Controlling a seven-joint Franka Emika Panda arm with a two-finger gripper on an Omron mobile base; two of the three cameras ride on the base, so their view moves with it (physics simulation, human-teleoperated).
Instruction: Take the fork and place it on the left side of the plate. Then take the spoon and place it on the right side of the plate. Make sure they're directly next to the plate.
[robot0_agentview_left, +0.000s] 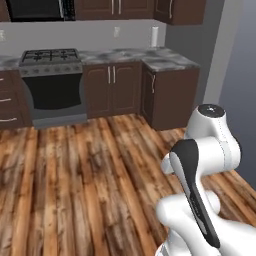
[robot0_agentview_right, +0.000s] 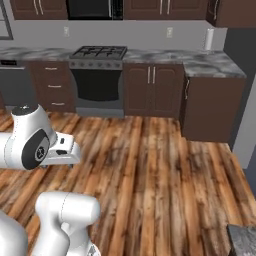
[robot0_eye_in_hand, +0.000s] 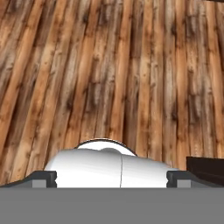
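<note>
Nothing done: no step is judged finished yet.
Claw (robot0_eye_in_hand: 112, 181): spread wide, nothing pinched.
Floor (robot0_eye_in_hand: 109, 65): seen at 12 o'clock.

You find no readable text, label, brand, number or sign on anything in these views.

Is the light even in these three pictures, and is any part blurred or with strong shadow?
Left base view: soft, even light; the wooden floor carries no hard shadow, and the stove is slightly soft. Right base view: equally flat light; the counter shows no glare. Hand view: planks look stretched toward the top, and the open gripper shows no shadow.
</note>
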